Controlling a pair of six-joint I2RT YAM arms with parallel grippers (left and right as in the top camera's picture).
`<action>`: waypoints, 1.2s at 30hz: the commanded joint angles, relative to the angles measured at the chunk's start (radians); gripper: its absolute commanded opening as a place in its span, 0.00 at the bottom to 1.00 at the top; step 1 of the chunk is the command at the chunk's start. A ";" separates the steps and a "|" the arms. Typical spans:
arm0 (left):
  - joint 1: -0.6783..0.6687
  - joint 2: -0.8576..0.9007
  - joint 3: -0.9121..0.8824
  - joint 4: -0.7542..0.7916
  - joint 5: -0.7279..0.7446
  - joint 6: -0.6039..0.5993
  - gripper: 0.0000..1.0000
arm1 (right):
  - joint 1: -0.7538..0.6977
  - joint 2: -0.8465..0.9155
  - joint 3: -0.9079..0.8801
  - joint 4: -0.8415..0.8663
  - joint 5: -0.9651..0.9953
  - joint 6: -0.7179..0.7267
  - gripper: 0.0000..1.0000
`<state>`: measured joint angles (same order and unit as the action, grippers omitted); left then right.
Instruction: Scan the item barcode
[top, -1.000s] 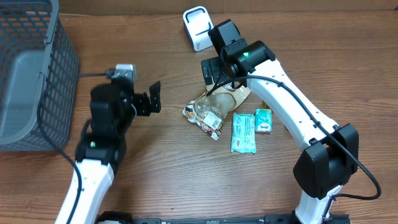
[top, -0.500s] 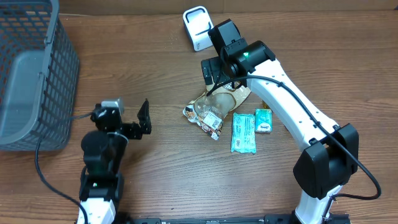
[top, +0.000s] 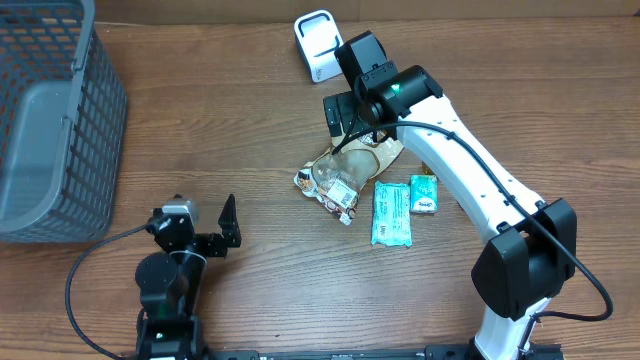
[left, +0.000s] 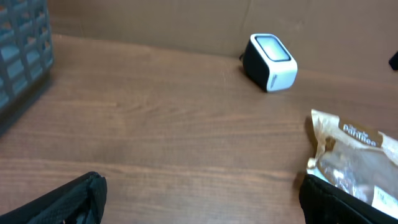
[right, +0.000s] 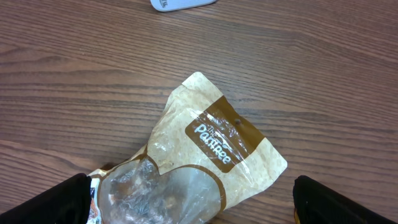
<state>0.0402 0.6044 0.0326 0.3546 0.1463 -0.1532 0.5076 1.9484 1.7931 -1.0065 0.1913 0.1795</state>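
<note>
right gripper (top: 342, 128) spread wide over the brown snack bag (right: 205, 155), seemingly not touching; left gripper (left: 205, 204) likewise spread, empty.

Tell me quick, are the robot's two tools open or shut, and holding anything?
Left tool: open, holding nothing.
Right tool: open, above the snack bag, not gripping it.

Tan snack bag (top: 345, 180) flat near scanner (top: 316, 45)
</note>
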 joint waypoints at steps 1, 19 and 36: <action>0.007 -0.096 -0.028 -0.049 -0.007 0.014 1.00 | 0.003 -0.006 0.000 0.006 0.010 0.003 1.00; 0.013 -0.580 -0.028 -0.424 -0.031 0.113 1.00 | 0.003 -0.006 0.000 0.006 0.010 0.003 1.00; 0.013 -0.601 -0.028 -0.422 -0.030 0.151 1.00 | 0.003 -0.006 0.000 0.006 0.010 0.003 1.00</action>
<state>0.0422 0.0166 0.0086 -0.0643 0.1261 -0.0219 0.5076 1.9484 1.7931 -1.0058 0.1909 0.1799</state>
